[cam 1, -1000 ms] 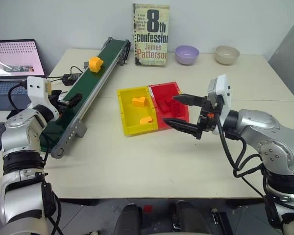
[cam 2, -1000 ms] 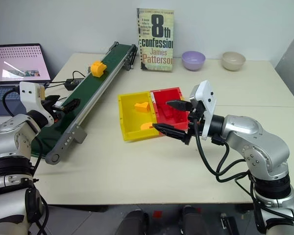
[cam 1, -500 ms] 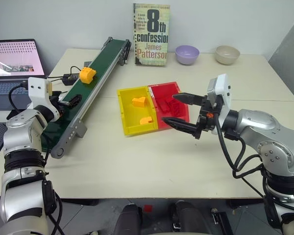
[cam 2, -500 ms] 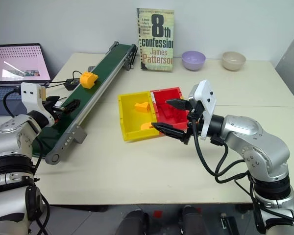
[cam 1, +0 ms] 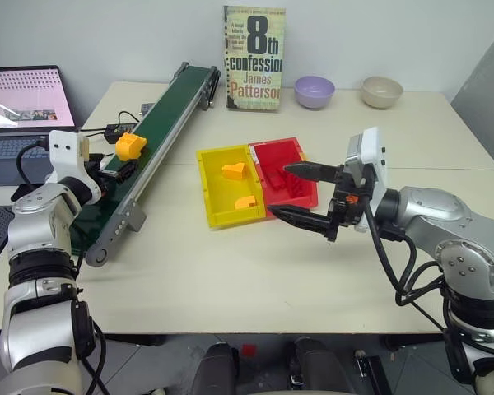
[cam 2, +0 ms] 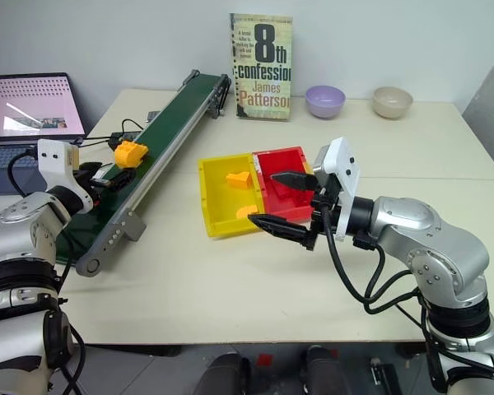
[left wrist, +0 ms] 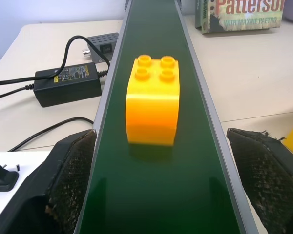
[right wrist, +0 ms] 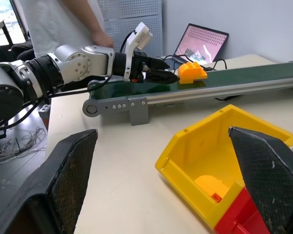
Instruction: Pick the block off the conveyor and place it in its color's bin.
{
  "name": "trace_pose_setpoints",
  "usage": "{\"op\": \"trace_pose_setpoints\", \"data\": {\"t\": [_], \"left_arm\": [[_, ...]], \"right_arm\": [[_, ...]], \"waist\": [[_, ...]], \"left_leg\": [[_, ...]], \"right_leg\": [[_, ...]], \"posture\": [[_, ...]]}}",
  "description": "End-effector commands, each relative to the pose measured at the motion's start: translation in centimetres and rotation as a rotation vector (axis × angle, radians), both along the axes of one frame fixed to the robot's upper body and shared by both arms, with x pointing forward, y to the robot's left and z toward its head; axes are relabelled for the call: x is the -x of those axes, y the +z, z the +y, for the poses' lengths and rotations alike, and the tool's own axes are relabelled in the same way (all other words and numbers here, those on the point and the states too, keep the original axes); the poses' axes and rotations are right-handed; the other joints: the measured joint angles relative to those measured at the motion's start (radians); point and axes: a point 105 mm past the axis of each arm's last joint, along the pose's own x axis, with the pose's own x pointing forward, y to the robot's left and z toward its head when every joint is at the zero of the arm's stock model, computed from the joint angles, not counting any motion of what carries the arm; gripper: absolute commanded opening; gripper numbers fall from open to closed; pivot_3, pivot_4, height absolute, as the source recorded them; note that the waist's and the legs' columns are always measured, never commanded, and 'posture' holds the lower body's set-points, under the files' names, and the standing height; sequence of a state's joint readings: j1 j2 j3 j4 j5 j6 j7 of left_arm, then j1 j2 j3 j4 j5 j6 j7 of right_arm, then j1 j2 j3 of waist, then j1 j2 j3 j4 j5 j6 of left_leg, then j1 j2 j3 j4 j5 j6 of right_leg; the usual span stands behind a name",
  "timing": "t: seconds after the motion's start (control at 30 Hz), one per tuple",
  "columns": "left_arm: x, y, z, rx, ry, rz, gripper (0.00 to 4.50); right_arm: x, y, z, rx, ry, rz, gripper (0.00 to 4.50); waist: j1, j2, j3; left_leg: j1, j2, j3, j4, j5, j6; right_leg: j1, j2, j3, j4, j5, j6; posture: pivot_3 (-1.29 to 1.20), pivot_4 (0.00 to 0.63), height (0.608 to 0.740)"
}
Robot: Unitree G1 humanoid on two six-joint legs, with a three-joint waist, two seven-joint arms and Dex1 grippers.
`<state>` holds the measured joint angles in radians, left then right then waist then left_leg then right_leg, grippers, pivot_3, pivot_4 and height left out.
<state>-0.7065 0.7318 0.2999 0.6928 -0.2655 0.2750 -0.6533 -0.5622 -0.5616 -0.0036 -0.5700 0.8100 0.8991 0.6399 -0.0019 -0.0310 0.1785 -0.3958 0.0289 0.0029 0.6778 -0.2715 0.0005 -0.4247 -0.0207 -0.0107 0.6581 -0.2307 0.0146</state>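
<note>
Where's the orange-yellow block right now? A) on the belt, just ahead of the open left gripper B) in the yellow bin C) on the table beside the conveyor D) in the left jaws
A: the block sits on the conveyor belt, ahead of the left gripper, whose jaws stand wide on either side of the belt, not touching it.

Laptop (cam 1: 20, 111) cut off by the left frame edge. Conveyor (cam 1: 140, 152) near end partly hidden behind the left arm. Red bin (cam 1: 284, 173) contents partly hidden by right gripper (cam 1: 300, 193) fingers; shapes inside too small to tell. Person (right wrist: 63, 22) in right wrist view cut off at the top.
</note>
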Motion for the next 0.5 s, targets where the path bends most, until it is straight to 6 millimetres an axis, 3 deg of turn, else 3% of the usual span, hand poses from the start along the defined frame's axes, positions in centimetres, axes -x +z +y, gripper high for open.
{"op": "trace_pose_setpoints", "data": {"t": [0.03, 0.5], "left_arm": [[0.0, 1.5, 0.4, -0.031, 0.004, -0.046, 4.46], [2.2, 1.0, 0.9, -0.034, -0.009, -0.015, 2.07]], "right_arm": [[0.6, 0.8, -0.1, -0.006, 0.004, -0.045, 4.50], [0.9, 0.8, -0.3, 0.001, 0.003, -0.049, 4.50]], "waist": [[0.000, 0.000, 0.000], [0.000, 0.000, 0.000]], "left_leg": [[0.000, 0.000, 0.000, 0.000, 0.000, 0.000], [0.000, 0.000, -0.001, 0.000, 0.000, 0.000]], "right_leg": [[0.000, 0.000, 0.000, 0.000, 0.000, 0.000], [0.000, -0.001, 0.000, 0.000, 0.000, 0.000]], "posture": [[0.00, 0.150, 0.740], [0.00, 0.150, 0.740]]}}
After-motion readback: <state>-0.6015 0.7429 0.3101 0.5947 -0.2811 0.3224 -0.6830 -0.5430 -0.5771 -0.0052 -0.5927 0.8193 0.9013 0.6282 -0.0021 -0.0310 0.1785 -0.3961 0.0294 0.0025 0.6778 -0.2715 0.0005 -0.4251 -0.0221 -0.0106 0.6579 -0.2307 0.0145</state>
